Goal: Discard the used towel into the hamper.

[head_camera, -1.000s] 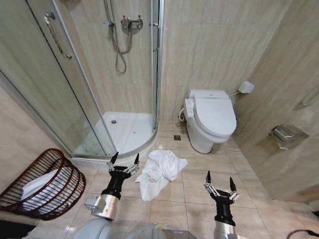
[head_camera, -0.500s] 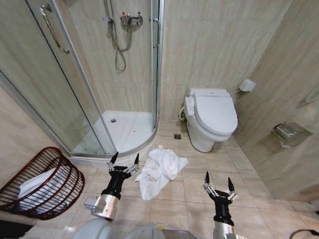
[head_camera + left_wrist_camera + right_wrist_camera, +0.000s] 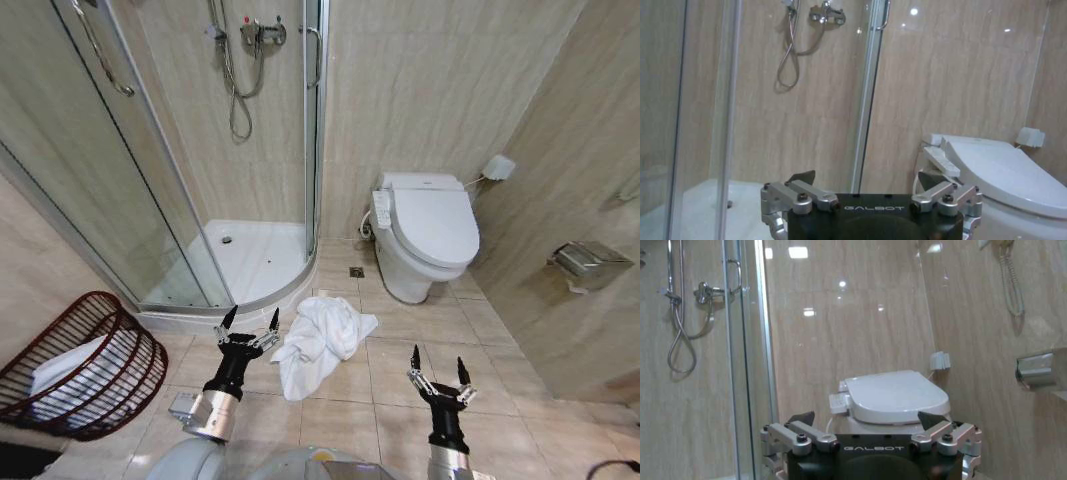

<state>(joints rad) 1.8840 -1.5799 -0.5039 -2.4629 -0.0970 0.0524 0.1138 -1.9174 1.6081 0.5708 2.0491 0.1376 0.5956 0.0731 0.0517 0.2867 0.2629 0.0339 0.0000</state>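
Crumpled white towel (image 3: 322, 344) on tiled floor; left tool (image 3: 248, 330), right tool (image 3: 438, 371) both spread, empty.

One towel (image 3: 320, 342) on the floor, one hamper (image 3: 85, 368) with one white cloth (image 3: 75, 375) inside, one toilet (image 3: 428, 240), one shower (image 3: 240, 150), two grippers: left (image 3: 249, 324), right (image 3: 437, 361).

Right pincer (image 3: 867, 421) spread wide and empty — toilet (image 3: 897, 397) ahead, shower door (image 3: 747, 360) alongside.

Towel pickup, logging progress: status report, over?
Left gripper open, beside towel. Right gripper open, empty, low. Towel on floor, untouched. Hamper at left, left gripper between.
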